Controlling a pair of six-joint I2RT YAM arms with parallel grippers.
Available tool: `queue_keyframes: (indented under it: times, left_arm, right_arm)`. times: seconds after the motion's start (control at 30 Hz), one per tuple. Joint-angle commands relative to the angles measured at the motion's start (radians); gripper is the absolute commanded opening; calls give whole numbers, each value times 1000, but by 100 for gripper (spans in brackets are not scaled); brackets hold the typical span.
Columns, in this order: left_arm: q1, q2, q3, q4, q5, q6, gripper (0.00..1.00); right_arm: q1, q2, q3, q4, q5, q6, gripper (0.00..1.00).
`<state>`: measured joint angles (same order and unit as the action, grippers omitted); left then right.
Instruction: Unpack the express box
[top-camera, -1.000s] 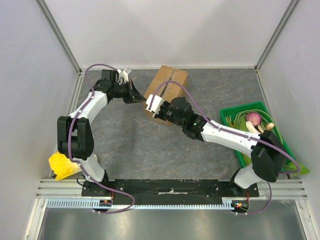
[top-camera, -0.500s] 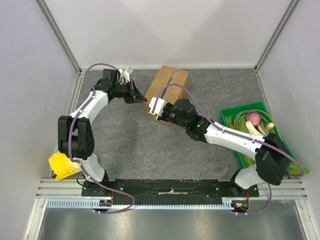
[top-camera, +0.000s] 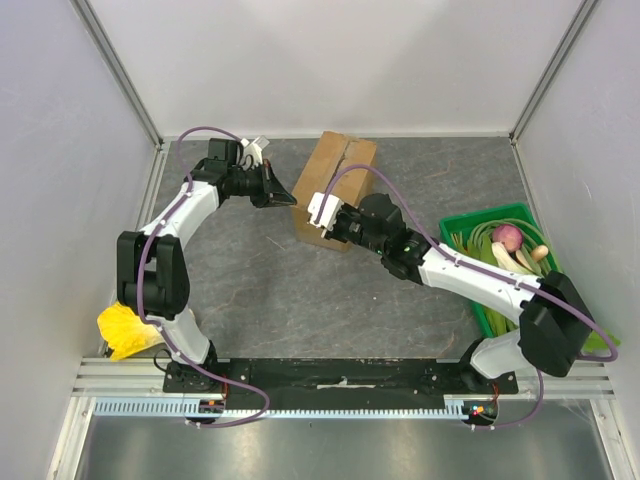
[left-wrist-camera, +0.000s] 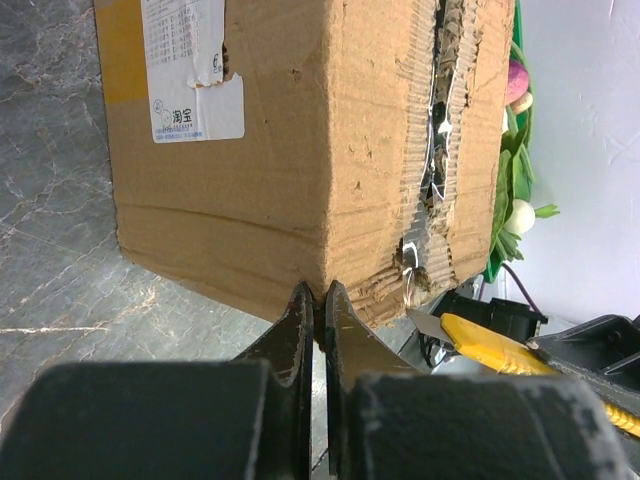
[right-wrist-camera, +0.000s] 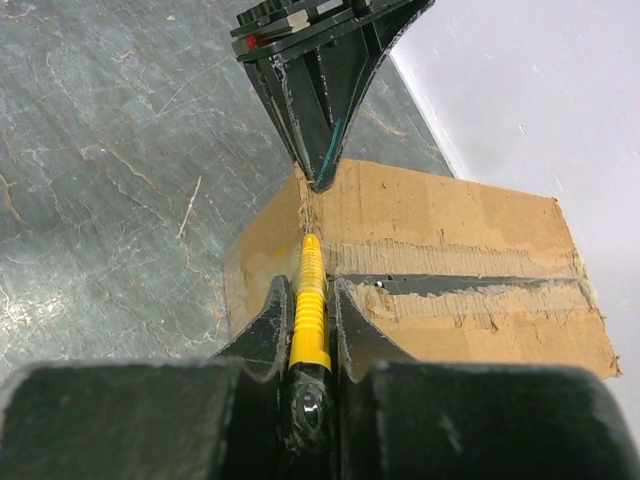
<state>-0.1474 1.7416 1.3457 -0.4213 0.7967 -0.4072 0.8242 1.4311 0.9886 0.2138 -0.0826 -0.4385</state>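
The express box (top-camera: 338, 180) is a brown carton at the back middle of the table, with a ragged slit along its centre seam (right-wrist-camera: 480, 285). My left gripper (top-camera: 288, 197) is shut and empty, its tips (left-wrist-camera: 320, 290) pressed against the box's near left corner (left-wrist-camera: 300, 130). My right gripper (top-camera: 326, 214) is shut on a yellow utility knife (right-wrist-camera: 311, 300) at the box's near end (right-wrist-camera: 450, 220), its tip at the edge by the seam. The knife's blade and yellow body (left-wrist-camera: 490, 345) show in the left wrist view. The box flaps lie closed.
A green plastic crate (top-camera: 478, 217) of vegetables stands at the right, close to the right arm. A yellow crumpled thing (top-camera: 125, 330) lies at the near left by the left arm's base. Grey walls enclose the table on three sides.
My right gripper has moved a little to the right along the box's near end with the knife. My left gripper has stayed at the box's corner.
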Motion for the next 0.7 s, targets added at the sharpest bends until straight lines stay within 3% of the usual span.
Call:
queue_keyframes:
  times: [0.0,0.67]
  left_arm:
    - [25,12,38,10,-48,62,2]
    - [25,18,43,10,-48,65,2]
  right_arm:
    - [-46,-50,-30,-119,84,-37,0]
    - [-103,-124,-41,-189,63,-72,0]
